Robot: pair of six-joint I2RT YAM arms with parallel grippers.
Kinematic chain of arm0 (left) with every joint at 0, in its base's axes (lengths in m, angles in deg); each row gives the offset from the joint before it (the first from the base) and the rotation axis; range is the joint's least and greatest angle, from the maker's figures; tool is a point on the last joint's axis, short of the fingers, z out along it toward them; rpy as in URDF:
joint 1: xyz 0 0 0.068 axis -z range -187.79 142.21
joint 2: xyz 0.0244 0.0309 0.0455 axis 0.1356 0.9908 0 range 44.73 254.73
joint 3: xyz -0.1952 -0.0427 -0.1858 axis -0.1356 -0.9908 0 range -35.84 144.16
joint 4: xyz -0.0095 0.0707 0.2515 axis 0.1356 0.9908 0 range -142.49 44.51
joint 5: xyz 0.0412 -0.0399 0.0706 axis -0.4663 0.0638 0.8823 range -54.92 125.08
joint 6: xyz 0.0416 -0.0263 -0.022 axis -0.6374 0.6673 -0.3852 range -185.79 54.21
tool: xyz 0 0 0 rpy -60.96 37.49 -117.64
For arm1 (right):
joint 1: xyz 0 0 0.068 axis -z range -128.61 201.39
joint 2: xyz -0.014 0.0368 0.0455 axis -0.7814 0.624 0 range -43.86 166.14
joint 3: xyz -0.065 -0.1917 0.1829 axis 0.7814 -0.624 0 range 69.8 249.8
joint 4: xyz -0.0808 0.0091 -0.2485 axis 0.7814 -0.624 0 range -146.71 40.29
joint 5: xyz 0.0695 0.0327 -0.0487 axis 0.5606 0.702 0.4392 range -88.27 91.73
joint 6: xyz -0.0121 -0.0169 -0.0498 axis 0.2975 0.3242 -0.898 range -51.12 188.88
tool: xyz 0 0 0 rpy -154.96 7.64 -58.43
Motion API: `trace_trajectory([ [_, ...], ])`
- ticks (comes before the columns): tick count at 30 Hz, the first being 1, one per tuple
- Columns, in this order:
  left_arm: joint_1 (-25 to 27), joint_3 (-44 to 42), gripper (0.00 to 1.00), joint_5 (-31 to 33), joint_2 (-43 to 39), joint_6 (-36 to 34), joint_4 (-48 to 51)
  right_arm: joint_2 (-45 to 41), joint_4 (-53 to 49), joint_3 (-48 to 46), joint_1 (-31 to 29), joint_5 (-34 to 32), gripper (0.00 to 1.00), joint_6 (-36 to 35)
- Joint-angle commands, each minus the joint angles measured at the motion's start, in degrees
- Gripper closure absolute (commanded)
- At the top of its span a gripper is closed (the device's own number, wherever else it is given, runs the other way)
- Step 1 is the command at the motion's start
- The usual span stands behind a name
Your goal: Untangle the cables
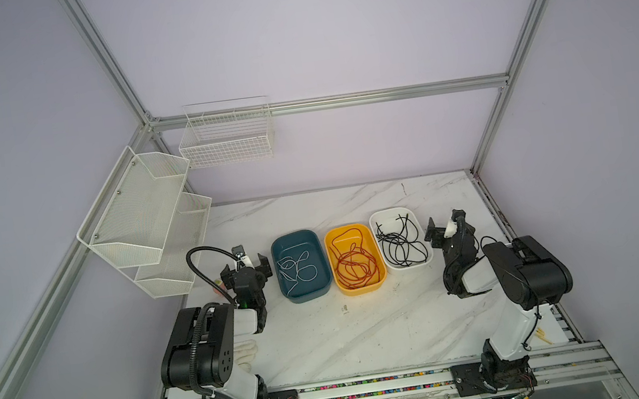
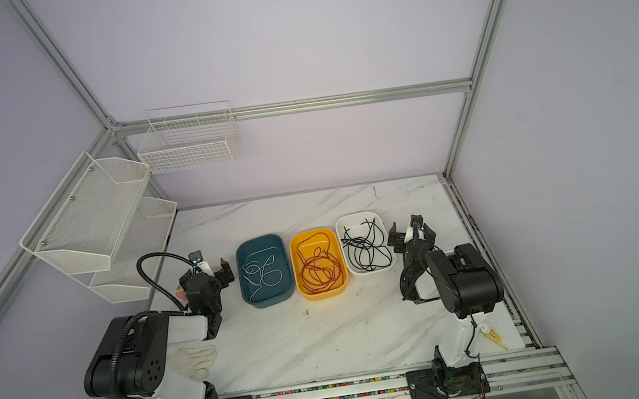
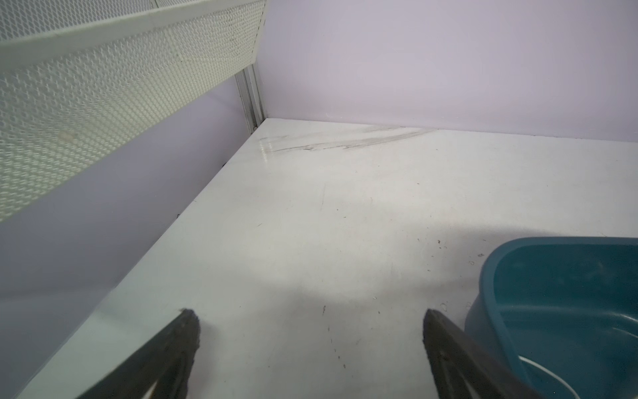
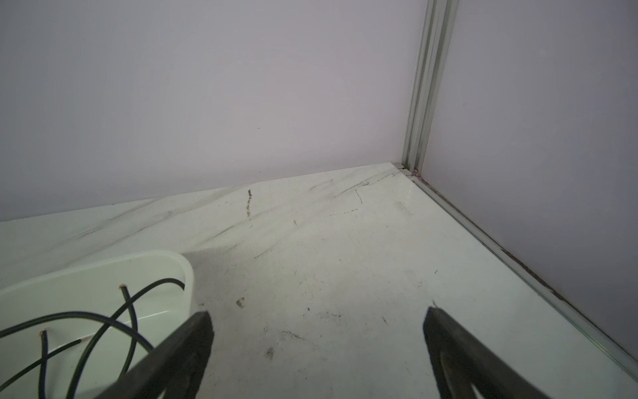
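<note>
1. Inside three bins set in a row on the table lie the cables, one colour to a bin. The white cables (image 1: 297,269) curl loosely in the teal bin (image 1: 296,235), the orange-brown cables (image 1: 354,267) pile in overlapping loops in the yellow bin (image 1: 349,229), and the black cables (image 1: 399,244) cross one another in the white bin (image 1: 391,212).
2. Both top views show the row the same way: teal on the left, yellow in the middle, white on the right, each bin just beside its neighbour.
3. The left gripper (image 1: 244,264) hovers just left of the teal bin with its jaws spread wide. In the left wrist view its two dark fingertips (image 3: 190,321) frame bare tabletop, and the teal bin's rounded corner sits beside one of them.
4. The right gripper (image 1: 448,225) hovers just right of the white bin, also wide open. The right wrist view shows bare table between its fingertips (image 4: 202,324), with the white bin and several black strands beside one finger.
5. The marble-patterned table (image 1: 368,328) carries scuffs and small dark marks in front of the bins.
6. A pale glove (image 1: 245,350) lies on the table near the left arm's base.
7. A white mesh shelf (image 1: 135,216) hangs on the left wall, and a wire basket (image 1: 226,137) hangs on the back wall.
</note>
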Motion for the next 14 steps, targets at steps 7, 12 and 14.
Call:
trace_trajectory([
  [7, 0.16, -1.48, 0.00, 0.70, -0.12, -1.28, -3.22, -0.96, 0.88, 0.45, 0.07, 0.20, 0.02, -0.41],
  [12, 0.29, -1.43, 0.00, 0.64, -0.10, -1.25, -3.30, -0.78, 0.47, 0.83, 0.07, 0.28, 0.02, -0.45],
  [14, 0.22, -1.42, 0.00, 0.71, -0.15, -1.25, -3.29, -0.95, 0.70, 0.53, 0.07, 0.21, 0.02, -0.35],
])
